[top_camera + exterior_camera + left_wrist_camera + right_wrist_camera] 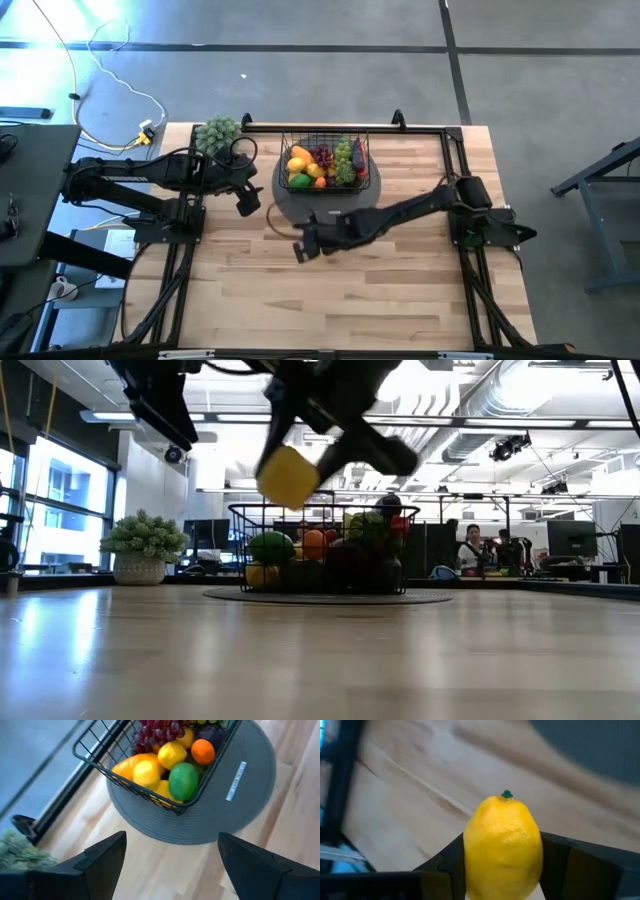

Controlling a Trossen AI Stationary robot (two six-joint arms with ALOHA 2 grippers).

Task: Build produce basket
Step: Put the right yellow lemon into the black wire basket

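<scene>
The black wire basket (pixel 325 140) stands on a round dark grey disc (pixel 290 205) at the table's far middle, filled with produce: lemons, a mango, an orange, a green fruit and purple and green grapes. My right gripper (pixel 502 870) is shut on a yellow lemon (pixel 504 845) on the near side of the disc, and the low view shows that lemon (pixel 288 476) high above the tabletop. My left gripper (pixel 170 865) hovers open beside the disc's left edge, with nothing between its fingers, pointing down toward the basket (pixel 90 757). My right gripper pinches the lemon's two opposite sides (pixel 470 855) between its two fingers (pixel 570 865). The fingers slant downward. The lemon's green-tipped end (pixel 506 794) points away from the gripper. The lemon is lifted clear of the table.
A grey-green leafy bunch in a pot (pixel 217 133) stands at the far left corner. A black frame (pixel 400 128) runs along the table's far and right edges. Bare wood lies across the near half of the table. In the low view a person (pixel 468 550) sits in the room behind.
</scene>
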